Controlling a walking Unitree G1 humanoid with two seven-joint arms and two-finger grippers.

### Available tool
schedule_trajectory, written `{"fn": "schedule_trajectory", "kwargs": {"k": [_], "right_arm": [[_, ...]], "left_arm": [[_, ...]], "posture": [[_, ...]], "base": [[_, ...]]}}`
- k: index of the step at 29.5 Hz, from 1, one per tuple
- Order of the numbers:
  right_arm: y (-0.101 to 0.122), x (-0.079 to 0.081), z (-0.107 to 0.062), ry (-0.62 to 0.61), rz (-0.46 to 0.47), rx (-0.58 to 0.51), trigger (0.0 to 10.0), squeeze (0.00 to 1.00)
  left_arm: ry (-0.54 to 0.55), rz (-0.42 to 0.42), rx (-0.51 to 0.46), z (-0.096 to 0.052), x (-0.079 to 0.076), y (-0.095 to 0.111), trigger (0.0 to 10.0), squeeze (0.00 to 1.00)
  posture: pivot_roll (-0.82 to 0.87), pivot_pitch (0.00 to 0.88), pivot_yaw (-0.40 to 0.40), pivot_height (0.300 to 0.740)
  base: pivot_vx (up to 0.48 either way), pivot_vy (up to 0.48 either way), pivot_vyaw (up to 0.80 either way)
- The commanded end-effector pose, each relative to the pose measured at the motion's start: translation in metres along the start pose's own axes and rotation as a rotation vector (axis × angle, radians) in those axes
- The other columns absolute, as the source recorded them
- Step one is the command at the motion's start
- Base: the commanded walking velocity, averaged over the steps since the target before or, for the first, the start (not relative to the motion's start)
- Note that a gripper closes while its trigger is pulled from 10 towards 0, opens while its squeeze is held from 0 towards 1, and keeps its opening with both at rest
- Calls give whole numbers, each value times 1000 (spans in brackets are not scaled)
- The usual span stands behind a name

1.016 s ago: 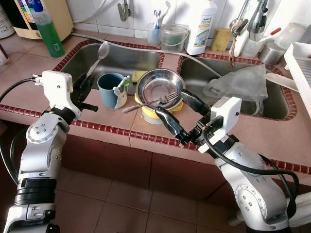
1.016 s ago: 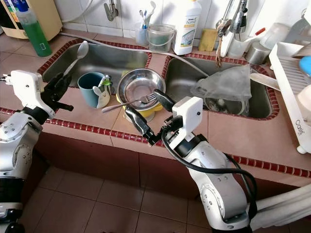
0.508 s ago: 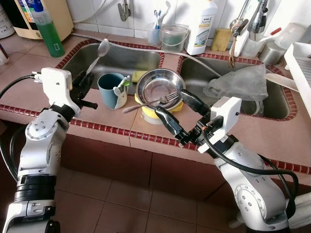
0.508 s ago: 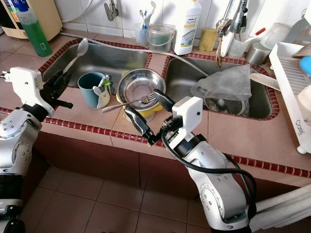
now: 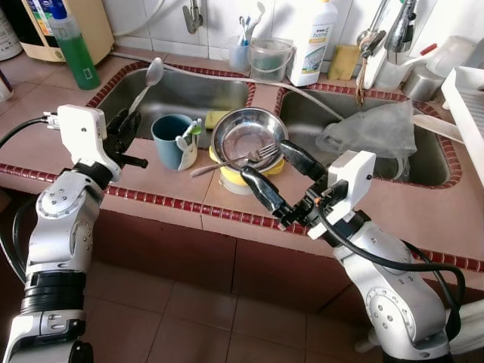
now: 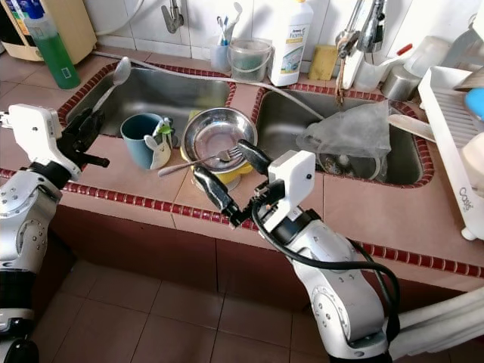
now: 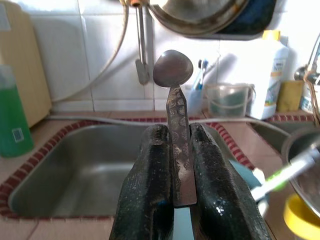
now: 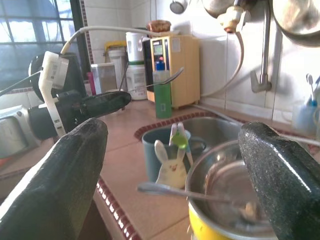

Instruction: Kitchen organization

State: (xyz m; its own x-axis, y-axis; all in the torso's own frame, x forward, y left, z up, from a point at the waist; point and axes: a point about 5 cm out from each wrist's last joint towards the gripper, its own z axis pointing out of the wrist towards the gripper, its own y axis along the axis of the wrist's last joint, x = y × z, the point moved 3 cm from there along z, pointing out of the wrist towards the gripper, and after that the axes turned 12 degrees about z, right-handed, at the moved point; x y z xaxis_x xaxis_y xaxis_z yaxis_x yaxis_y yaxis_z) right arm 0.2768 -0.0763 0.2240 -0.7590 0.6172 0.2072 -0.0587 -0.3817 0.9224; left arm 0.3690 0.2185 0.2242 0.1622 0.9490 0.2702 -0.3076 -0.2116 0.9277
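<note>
Over the last second the left gripper point(image 5: 125, 136) has been drifting to the left and slightly up and tipping its spoon point(image 5: 144, 85) a little more upright, while the right gripper point(image 5: 276, 178) is holding the same pose as before. The left fingers are clamping the spoon by the end of its flat, embossed metal handle, so the polished oval head is standing up over the left sink point(image 5: 185, 91), just left of the mug point(image 5: 172, 140). Judging from that, gripping low on the handle is keeping the head free for dropping into a holder.

The right gripper is hovering with its rough black fingers spread wide and holding nothing, just in front of the bowl point(image 5: 248, 134), probably lining up on it. The bowl is shiny thin steel, round, sitting on a yellow container point(image 5: 234, 175) to the right of the mug, with a fork point(image 5: 234, 160) lying across its rim. The mug is teal and is carrying a small white rabbit figure and a toothbrush.
</note>
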Motion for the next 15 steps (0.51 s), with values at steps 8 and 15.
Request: {"fn": "schedule_trajectory", "kwargs": {"k": [8, 15], "right_arm": [[2, 4, 0, 22, -3, 2, 10000, 0], [1, 5, -1, 26, -2, 6, 10000, 0]], "left_arm": [[15, 6, -23, 1, 5, 6, 10000, 0], [16, 0, -25, 1, 5, 6, 10000, 0]], "posture": [[-49, 107, 1, 740], [-48, 105, -3, 740]], "base": [[347, 0, 0], [349, 0, 0]]}}
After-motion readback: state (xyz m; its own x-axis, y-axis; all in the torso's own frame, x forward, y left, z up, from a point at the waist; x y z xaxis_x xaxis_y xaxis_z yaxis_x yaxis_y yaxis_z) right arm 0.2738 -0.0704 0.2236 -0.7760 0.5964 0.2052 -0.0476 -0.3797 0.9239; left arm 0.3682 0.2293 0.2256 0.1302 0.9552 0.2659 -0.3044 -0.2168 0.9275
